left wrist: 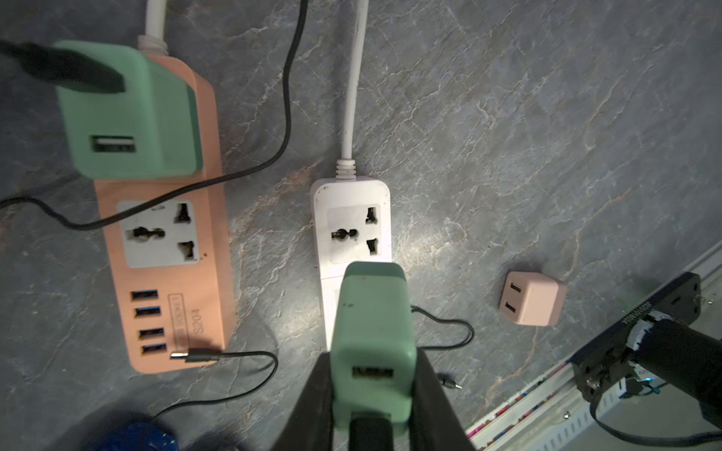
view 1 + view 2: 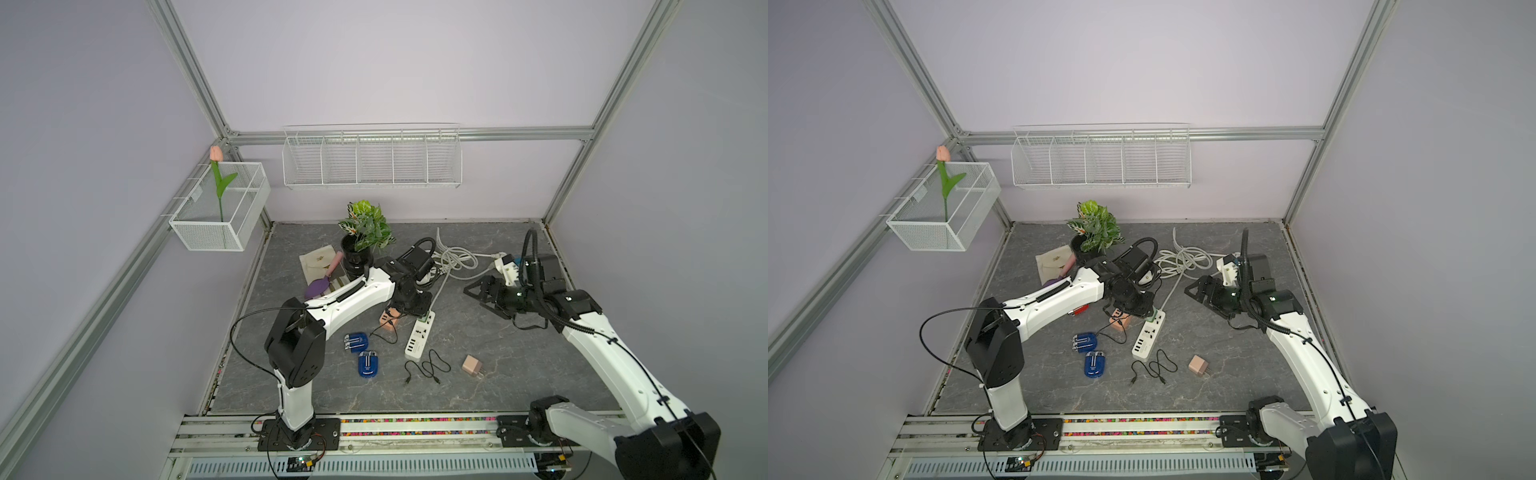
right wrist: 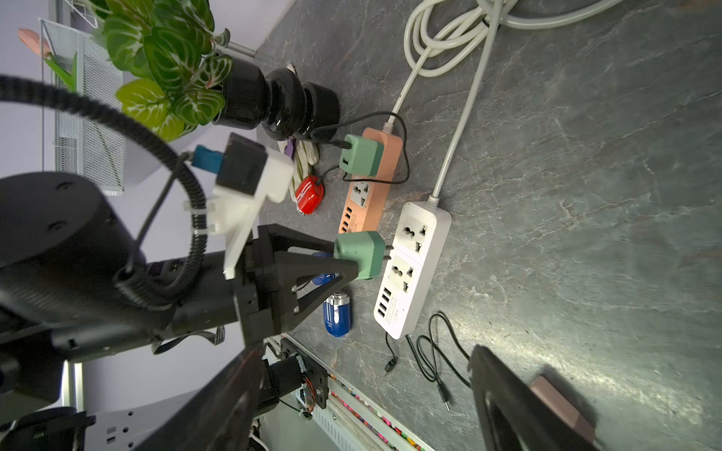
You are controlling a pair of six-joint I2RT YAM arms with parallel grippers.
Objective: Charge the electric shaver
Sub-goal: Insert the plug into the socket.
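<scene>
My left gripper (image 1: 373, 363) is shut on a green USB adapter (image 3: 359, 255) and holds it just above the white power strip (image 1: 351, 218), prongs pointing at a socket. A second green adapter (image 1: 129, 113) sits plugged into the pink power strip (image 1: 164, 250), with a black cable in it. Two blue electric shavers (image 2: 356, 343) (image 2: 368, 364) lie on the table near the left arm. In the right wrist view a red shaver (image 3: 309, 194) lies beside the pink strip. My right gripper (image 2: 473, 297) hovers open and empty to the right of the strips.
A pink adapter (image 2: 471, 365) and a loose black cable (image 2: 428, 368) lie near the front. The potted plant (image 2: 365, 232), a cloth pouch (image 2: 318, 262) and the coiled white cord (image 2: 455, 257) fill the back. Wire baskets (image 2: 370, 160) hang on the walls.
</scene>
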